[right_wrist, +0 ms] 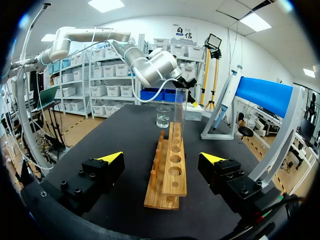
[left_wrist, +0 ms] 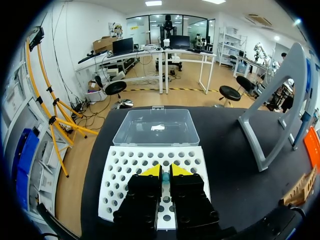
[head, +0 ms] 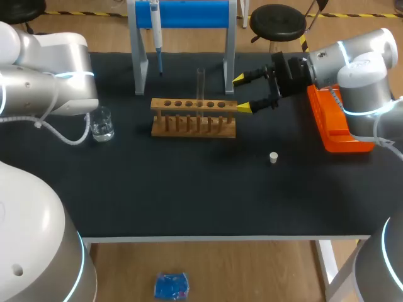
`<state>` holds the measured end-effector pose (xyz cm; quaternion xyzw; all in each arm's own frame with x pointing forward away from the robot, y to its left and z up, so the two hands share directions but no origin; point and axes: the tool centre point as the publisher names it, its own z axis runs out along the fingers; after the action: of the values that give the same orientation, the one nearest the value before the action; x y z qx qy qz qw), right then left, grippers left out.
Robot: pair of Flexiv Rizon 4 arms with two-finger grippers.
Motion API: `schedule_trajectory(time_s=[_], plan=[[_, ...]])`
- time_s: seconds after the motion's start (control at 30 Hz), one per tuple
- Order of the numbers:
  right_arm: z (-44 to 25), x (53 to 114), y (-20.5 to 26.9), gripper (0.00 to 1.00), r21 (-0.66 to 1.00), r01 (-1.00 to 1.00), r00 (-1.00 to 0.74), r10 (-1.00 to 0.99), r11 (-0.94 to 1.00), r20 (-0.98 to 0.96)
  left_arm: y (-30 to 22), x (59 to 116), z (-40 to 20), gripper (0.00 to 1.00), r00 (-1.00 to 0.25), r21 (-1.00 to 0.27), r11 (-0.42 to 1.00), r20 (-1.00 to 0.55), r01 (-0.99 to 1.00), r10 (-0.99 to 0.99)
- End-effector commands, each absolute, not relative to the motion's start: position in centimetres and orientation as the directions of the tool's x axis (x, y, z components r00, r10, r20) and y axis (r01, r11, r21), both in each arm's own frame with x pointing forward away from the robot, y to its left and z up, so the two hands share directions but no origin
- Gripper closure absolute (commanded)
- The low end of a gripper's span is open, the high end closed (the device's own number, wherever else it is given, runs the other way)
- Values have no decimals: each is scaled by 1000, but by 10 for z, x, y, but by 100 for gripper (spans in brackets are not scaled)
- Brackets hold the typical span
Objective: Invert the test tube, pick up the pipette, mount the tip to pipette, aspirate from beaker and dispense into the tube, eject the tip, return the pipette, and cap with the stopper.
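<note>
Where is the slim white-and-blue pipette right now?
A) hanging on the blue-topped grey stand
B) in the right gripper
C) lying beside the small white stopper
A: the pipette hangs from the stand behind the wooden rack; the right gripper is open and empty.

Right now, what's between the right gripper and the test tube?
Only the wooden rack, its holes empty: the right wrist view shows it running from the open right gripper to the upright test tube.
</note>
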<state>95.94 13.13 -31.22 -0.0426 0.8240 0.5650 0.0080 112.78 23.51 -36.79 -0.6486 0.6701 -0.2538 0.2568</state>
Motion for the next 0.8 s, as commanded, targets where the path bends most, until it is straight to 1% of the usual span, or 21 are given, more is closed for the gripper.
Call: schedule_trajectory(time_s=[0.03, 0.8], plan=[[-312, 960, 130, 0, 930, -79, -996, -65, 360, -60, 237, 1130, -369, 100, -28, -663, 30, -14, -748, -1000], [-312, 960, 130, 0, 930, -79, -996, -65, 360, -60, 237, 1128, -354, 100, -30, -674, 45, -35, -738, -999]])
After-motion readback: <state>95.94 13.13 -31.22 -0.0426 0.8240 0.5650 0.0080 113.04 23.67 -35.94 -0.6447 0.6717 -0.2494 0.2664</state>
